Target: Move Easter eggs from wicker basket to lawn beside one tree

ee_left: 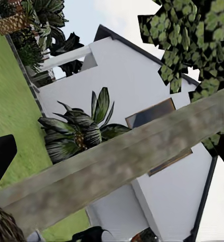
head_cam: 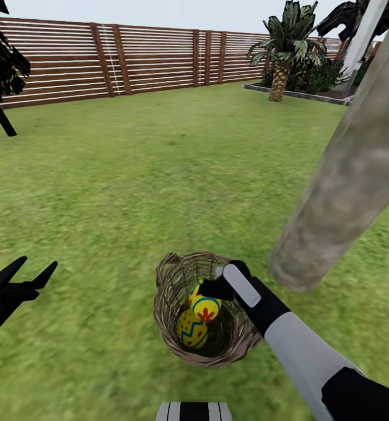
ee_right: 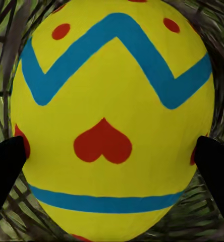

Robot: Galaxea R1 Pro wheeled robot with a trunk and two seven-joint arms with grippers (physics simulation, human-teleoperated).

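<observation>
Head view had the wicker basket [head_cam: 176,289] sitting on the lawn [head_cam: 130,175], just beside the base of the tree [head_cam: 340,193] trunk. Two Easter eggs showed inside: upper egg [head_cam: 206,307] and lower egg [head_cam: 191,330], touching. Right gripper [head_cam: 213,289] was down in the basket at the upper egg; right wrist cam had that egg [ee_right: 112,121] between both fingertips [ee_right: 6,166], pads at its sides, so pinching it. Left gripper [head_cam: 31,272] hung over grass w/ fingers spread, well apart from the basket. Slat fence [head_cam: 130,58] & palm [head_cam: 285,49] stood at the back.
</observation>
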